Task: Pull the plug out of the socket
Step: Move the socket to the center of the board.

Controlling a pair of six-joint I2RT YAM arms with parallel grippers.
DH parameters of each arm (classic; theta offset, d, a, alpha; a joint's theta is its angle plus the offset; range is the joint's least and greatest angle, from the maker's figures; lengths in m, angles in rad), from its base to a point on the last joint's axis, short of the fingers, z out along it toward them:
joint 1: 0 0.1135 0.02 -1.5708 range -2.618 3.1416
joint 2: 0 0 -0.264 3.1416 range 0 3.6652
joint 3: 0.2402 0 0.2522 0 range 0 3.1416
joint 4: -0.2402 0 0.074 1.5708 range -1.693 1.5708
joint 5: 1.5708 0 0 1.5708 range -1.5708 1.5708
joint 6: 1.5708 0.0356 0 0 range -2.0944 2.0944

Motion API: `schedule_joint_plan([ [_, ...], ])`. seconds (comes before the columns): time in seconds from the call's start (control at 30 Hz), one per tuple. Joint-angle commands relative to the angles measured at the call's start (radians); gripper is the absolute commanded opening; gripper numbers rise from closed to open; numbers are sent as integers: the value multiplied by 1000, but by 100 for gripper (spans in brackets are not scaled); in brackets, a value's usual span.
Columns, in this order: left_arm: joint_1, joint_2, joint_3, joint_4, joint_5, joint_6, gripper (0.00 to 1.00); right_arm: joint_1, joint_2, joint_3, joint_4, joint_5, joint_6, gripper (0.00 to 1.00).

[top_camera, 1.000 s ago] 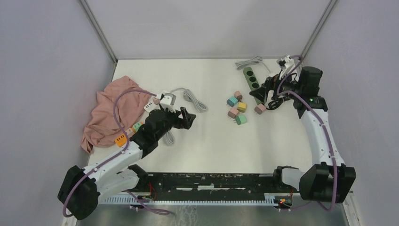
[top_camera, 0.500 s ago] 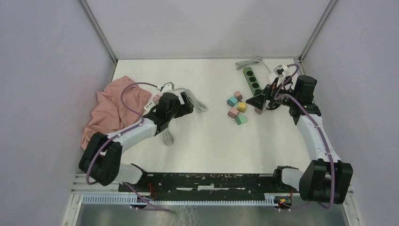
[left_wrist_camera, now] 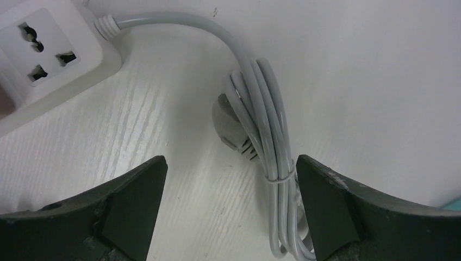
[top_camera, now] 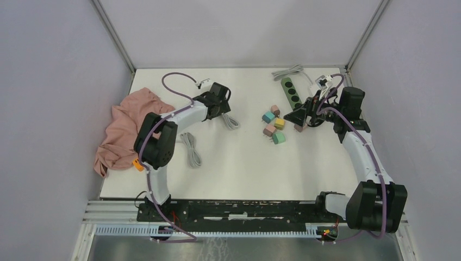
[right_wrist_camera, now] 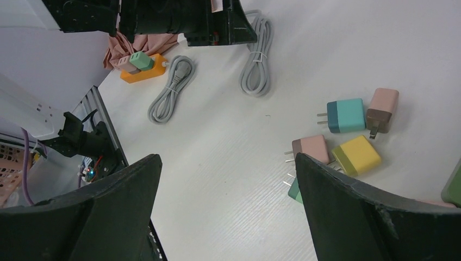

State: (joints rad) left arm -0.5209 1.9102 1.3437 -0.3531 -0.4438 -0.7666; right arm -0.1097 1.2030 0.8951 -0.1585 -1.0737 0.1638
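Observation:
An orange socket strip [right_wrist_camera: 142, 72] lies by the pink cloth with a green plug [right_wrist_camera: 141, 59] and a pink plug [right_wrist_camera: 126, 62] seated in it. From above only its end [top_camera: 138, 165] shows behind the left arm. My left gripper [top_camera: 222, 102] [left_wrist_camera: 231, 174] is open, low over a white power strip [left_wrist_camera: 46, 54] with empty holes and its bundled grey cable [left_wrist_camera: 266, 152]. Nothing is between the fingers. My right gripper [top_camera: 296, 115] [right_wrist_camera: 226, 174] hangs open beside several loose plugs, holding nothing.
Loose plugs lie mid-table: teal [top_camera: 268, 117], yellow [top_camera: 279, 123], green [top_camera: 278, 138] and pink [top_camera: 269, 130]. A green power strip [top_camera: 291, 92] sits at the back right. A pink cloth [top_camera: 128, 128] covers the left side. A second grey cable coil [top_camera: 190, 149] lies near it.
The left arm has swung away from the cloth and stretched toward the back, over the white strip and cable, its jaws widening. The right gripper shifted slightly left, then held still.

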Motion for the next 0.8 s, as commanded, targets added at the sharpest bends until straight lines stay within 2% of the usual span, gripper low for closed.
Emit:
schedule_joint_plan([
  [0.0, 2, 69, 116, -126, -60, -26, 96, -4, 8, 41, 28, -43, 10, 100],
  [0.3, 2, 234, 329, -236, -46, -24, 88, -5, 16, 43, 24, -48, 9, 100],
  [0.53, 2, 278, 371, -241, -5, -15, 82, -5, 18, 44, 21, -52, 8, 99],
  [0.63, 3, 283, 373, -241, 18, -13, 74, -5, 18, 45, 20, -55, 8, 100],
  [0.77, 0, 279, 369, -239, 59, -6, 58, -5, 21, 46, 17, -55, 6, 100],
])
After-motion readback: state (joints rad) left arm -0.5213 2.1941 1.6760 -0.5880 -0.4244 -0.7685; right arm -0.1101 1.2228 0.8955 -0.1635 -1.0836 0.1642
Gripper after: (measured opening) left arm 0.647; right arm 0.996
